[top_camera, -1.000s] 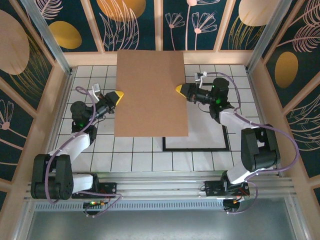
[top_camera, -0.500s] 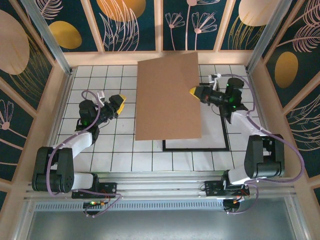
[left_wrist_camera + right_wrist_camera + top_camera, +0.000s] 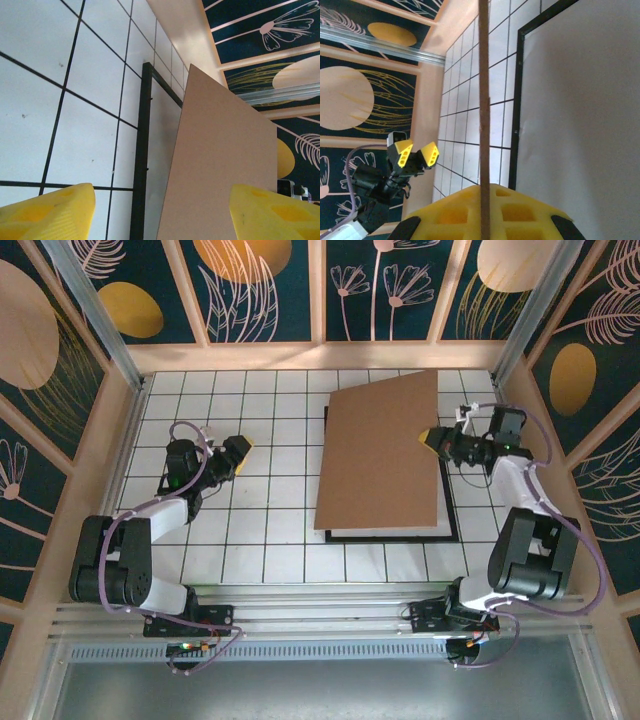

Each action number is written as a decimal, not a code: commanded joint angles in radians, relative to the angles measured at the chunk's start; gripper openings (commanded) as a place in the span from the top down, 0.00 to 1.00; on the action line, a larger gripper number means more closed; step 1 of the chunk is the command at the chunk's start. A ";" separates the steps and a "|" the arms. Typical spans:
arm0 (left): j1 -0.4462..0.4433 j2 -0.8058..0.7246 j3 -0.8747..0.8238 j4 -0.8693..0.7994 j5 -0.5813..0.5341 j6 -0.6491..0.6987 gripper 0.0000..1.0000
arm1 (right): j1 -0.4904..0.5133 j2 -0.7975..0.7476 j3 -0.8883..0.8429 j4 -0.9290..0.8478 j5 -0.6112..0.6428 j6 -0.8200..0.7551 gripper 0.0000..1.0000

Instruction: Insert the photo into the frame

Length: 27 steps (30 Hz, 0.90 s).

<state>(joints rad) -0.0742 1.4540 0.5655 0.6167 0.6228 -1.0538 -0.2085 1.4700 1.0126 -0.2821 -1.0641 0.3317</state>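
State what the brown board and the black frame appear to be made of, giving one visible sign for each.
Brown board: probably fibreboard or stiff card; matt, uniform brown, thin edge, unbent though tilted. Black frame: thin, smooth bars; metal, plastic or painted wood, cannot tell which.

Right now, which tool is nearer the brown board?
Right. The right tool clamps the brown board at its right edge; the left tool is open, apart to its left.

A brown board (image 3: 380, 455) (pinched at its right edge by the right gripper (image 3: 430, 437)) tilts over the black frame (image 3: 390, 537) by the tabletop's (image 3: 270, 540) right edge; the left gripper (image 3: 240, 448) is well apart.
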 commanded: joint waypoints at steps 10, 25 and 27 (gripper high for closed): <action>0.001 -0.037 0.037 -0.041 0.003 0.083 0.27 | -0.091 0.207 0.319 -0.418 -0.051 -0.279 1.00; 0.000 -0.026 0.033 -0.038 -0.001 0.081 0.25 | -0.041 0.337 0.386 -0.446 -0.043 -0.307 1.00; 0.000 -0.023 0.033 -0.037 0.000 0.081 0.25 | -0.029 0.351 0.404 -0.452 -0.038 -0.311 1.00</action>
<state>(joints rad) -0.0742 1.4342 0.5781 0.5777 0.6189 -0.9951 -0.2573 1.8019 1.3640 -0.6956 -1.0481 0.0341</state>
